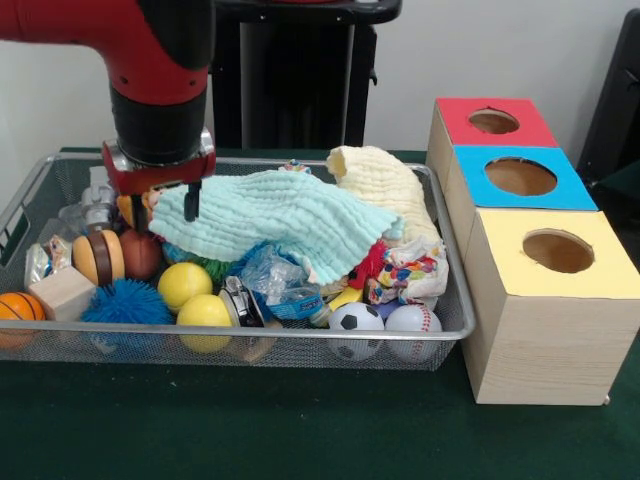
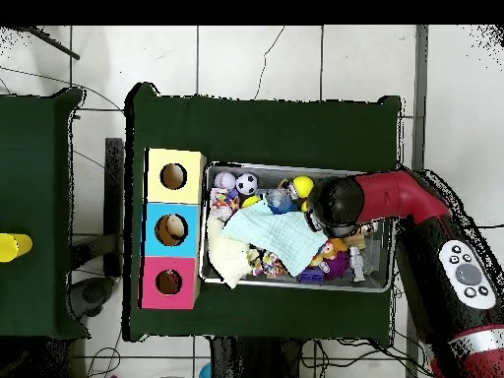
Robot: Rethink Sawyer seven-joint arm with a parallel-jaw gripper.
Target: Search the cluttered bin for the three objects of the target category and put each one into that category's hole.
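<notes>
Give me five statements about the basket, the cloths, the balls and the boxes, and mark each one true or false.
1. The gripper hangs over the wire basket, at the edge of the light blue cloth. True.
2. The light blue cloth is spread on the green table beside the basket. False: it lies on top of the clutter inside the basket.
3. The wooden boxes stand in a row with a yellow top, a blue top and a red top, each with a round hole. True.
4. A soccer ball and a baseball sit side by side at the basket's front rim. True.
5. The basket holds only balls. False: it also holds cloths and a wooden block.
</notes>
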